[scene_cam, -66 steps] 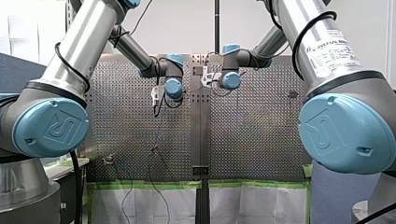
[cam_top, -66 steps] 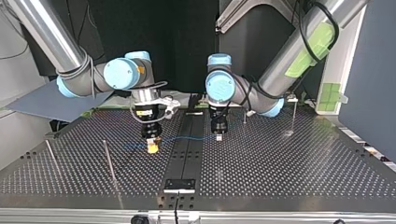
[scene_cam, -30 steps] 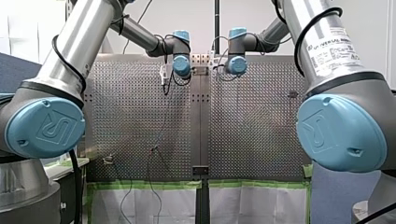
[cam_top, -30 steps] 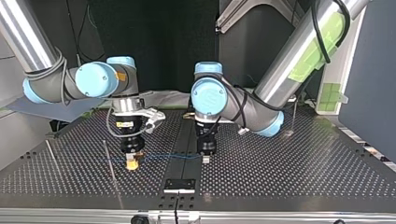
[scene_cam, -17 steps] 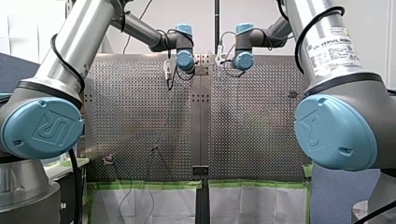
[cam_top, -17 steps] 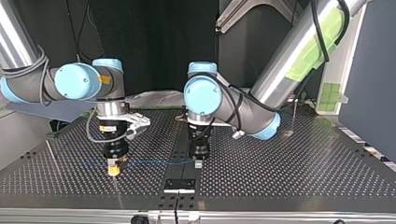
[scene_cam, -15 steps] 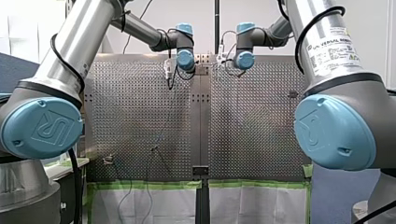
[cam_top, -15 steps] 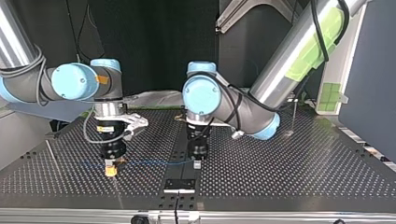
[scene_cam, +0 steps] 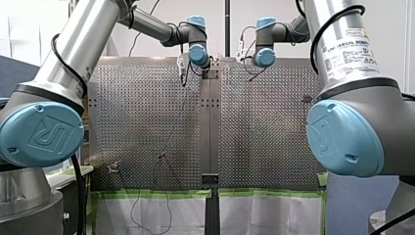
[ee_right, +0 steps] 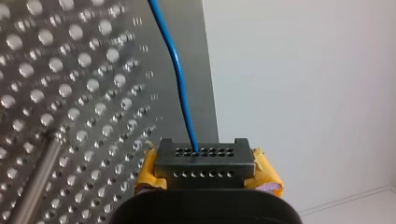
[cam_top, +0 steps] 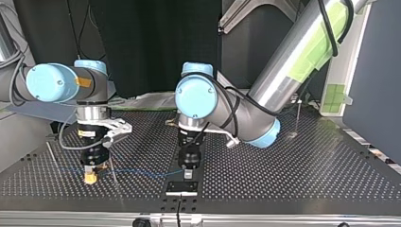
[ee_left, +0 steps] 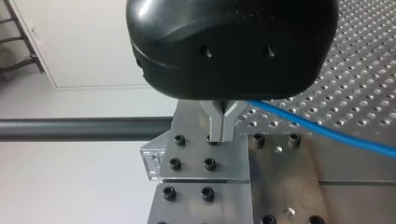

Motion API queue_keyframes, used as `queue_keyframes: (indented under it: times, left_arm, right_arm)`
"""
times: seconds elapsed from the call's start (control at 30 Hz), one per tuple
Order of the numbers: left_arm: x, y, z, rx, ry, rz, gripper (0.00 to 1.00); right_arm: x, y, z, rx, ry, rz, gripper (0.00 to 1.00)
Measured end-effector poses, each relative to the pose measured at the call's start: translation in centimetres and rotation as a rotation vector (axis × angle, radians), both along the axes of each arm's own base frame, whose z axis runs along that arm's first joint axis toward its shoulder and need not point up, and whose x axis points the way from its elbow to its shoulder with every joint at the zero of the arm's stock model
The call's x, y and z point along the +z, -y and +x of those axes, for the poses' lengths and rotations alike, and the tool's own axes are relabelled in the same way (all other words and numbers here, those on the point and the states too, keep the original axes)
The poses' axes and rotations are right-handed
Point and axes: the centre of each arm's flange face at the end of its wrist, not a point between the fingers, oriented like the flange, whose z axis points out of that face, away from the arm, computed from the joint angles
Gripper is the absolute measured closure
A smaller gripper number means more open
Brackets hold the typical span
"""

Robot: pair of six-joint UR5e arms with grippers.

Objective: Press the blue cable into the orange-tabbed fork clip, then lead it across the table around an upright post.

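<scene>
- Both arms had swung toward the near edge of the table (cam_top: 283,179), low in the top view.
- The right gripper (cam_top: 90,178) had crossed from the right of a thin post (cam_top: 112,166) to its left, and now sat in the lower left of that frame.
- The left gripper (cam_top: 187,175) had come down to the lower centre.
- The blue cable (cam_top: 142,171) stretched level between the two grippers and crossed the post. Which side of the post it passed on could not be told.
- This looked like the routing step under way, with the wrap around the post not yet finished.
- In its own wrist view, the right gripper showed yellow tabs wide apart at the ends of a grey block, with the cable running into it.
- The left gripper's metal fingers were pinched together, with the cable coming out right beside them. It appeared to be holding the cable.
- In the lower left-centre of the front view sat a small reddish fitting. A thin line of cable rose from it.
- Counted: two arms, two grippers, one cable.
- Three posts showed in the top view: the crossed one, another post (cam_top: 51,153) at the far left, and a third post (cam_top: 298,118) at the right.
</scene>
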Motion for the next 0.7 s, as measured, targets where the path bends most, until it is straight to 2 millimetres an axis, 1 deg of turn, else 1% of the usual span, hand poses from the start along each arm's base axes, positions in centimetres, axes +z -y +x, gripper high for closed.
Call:
queue_keyframes:
  times: [0.17,0.37,0.53,0.7]
  left_arm:
    - [-0.7,0.8,0.4,-0.017,-0.017,0.013,1.0]
    - [-1.5,2.4,0.8,-0.039,-0.038,0.025,1.0]
    - [-2.6,4.1,1.2,-0.063,-0.064,0.04,1.0]
    - [-2.2,5.4,1.5,-0.079,-0.05,0.019,1.0]
  right_arm:
    - [-0.1,0.7,-1.1,-0.019,0.0,0.008,1.0]
    - [-0.2,1.7,-2.7,-0.044,-0.002,0.018,1.0]
    - [-0.3,2.3,-3.8,-0.06,-0.003,0.024,1.0]
    - [-0.3,2.5,-4.2,-0.065,-0.004,0.027,1.0]
